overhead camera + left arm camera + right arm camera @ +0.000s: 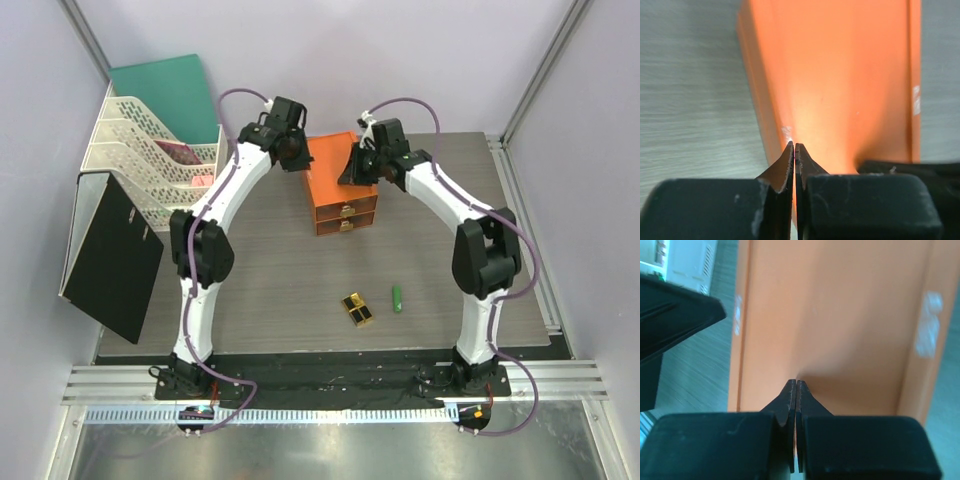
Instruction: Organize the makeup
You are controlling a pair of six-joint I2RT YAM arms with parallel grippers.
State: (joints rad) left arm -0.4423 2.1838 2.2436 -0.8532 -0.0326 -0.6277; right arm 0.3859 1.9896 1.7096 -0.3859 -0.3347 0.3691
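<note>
Both pairs of jaws are pressed together, holding nothing, over the orange box (pixel 340 165). The lipstick cases (pixel 356 309) and green tube (pixel 397 299) lie well apart from them on the tabletop (pixel 270 280).

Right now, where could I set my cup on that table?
Bare table lies between the orange drawer box and the lipstick cases beside the green tube. Crowded at the box, where the left end effector and right end effector hover, and by the paper trays.
</note>
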